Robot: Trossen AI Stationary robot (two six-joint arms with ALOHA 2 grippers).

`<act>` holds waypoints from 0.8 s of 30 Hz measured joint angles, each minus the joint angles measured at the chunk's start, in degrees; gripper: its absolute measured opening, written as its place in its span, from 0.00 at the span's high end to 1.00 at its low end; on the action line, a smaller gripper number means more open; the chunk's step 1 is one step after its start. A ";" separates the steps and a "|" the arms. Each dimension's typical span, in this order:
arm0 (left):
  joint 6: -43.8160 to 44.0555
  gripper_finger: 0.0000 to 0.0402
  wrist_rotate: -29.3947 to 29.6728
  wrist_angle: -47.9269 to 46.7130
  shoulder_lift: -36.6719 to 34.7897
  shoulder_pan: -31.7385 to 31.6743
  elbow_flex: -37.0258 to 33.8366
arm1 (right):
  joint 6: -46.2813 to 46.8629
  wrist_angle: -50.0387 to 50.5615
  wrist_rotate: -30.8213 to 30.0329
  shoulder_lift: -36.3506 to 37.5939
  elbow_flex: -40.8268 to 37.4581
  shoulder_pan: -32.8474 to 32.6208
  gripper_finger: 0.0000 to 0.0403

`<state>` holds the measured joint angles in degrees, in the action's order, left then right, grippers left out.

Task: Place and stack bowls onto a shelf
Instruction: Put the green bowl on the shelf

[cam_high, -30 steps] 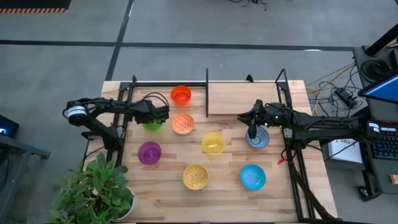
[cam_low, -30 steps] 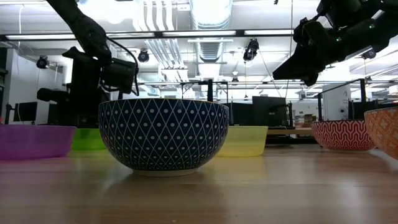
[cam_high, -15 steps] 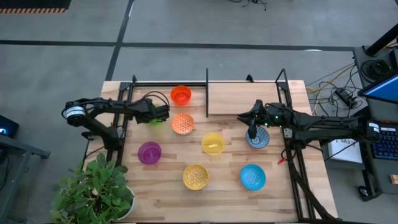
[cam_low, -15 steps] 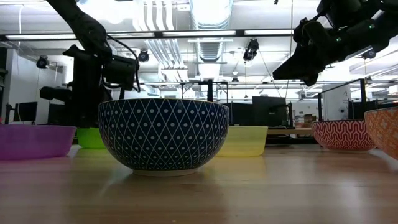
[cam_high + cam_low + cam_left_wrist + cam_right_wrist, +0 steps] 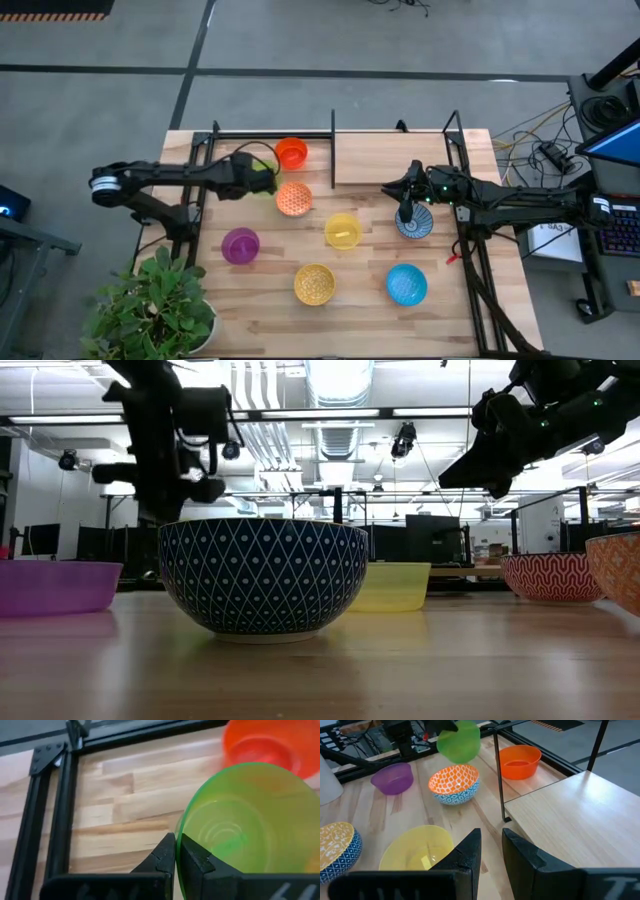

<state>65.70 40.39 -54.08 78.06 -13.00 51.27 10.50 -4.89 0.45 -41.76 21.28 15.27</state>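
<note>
while your left gripper [image 5: 175, 851] is pinching the green bowl's [image 5: 245, 835] rim above the worktop's rear-left area, your right gripper [image 5: 490, 851], fingers slightly parted, is hovering over the blue-and-white bowl [image 5: 414, 223].

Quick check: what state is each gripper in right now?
Left gripper: shut on the rim of the translucent green plastic bowl, lifted.
Right gripper: fingers apart, holding nothing, beside the light-wood shelf.

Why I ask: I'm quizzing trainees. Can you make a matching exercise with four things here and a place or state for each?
Things:
1. green bowl
2. red-orange bowl
3. shelf
4. purple bowl

Places or states:
A. no bowl on it
B. pinched at the rim by the left end effector
C. on the table beside the shelf
D. nearest the potted plant

Pairs: 1-B, 2-C, 3-A, 4-D
</note>
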 joint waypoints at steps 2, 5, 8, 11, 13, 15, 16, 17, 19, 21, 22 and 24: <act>0.01 1.00 0.23 -0.05 -0.11 1.31 1.12 | 0.00 -0.02 0.00 0.00 0.00 0.00 0.83; 0.09 1.00 0.23 -0.12 -0.11 3.51 2.57 | 0.00 0.00 0.00 0.00 0.00 0.00 0.83; 0.39 1.00 0.23 -0.13 -0.11 6.07 3.87 | 0.01 0.02 0.00 0.02 0.00 0.00 0.83; 0.81 1.00 0.22 -0.12 -0.11 8.60 5.45 | 0.02 0.00 0.02 0.04 0.00 0.00 0.83; 1.06 1.00 0.50 0.02 -0.11 9.97 6.62 | 0.02 0.00 0.02 0.04 0.00 0.00 0.83; 1.09 1.00 1.63 0.49 -0.11 11.00 7.89 | 0.02 0.00 0.02 0.04 0.00 0.00 0.83; 1.03 1.00 2.37 0.87 -0.11 11.32 8.56 | 0.02 -0.02 0.02 0.04 0.00 0.00 0.83; 0.84 1.00 2.98 1.29 -0.11 11.53 9.26 | 0.02 0.00 0.04 0.04 0.00 0.00 0.83; -0.25 1.00 4.40 1.99 -0.11 11.61 10.49 | 0.02 -0.02 0.04 0.04 0.00 0.00 0.83; -1.68 1.00 5.74 3.28 -0.13 11.61 11.50 | 0.02 -0.02 0.04 0.05 0.00 0.00 0.83; -2.58 1.00 6.43 4.37 -0.13 11.59 11.89 | 0.02 -0.02 0.04 0.07 0.00 0.00 0.83; -5.08 1.00 7.34 7.76 -0.13 11.57 12.48 | 0.02 -0.02 0.05 0.07 0.00 0.00 0.83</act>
<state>60.62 47.72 -46.33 77.93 -1.43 63.75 10.52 -4.91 0.49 -41.69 21.28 15.27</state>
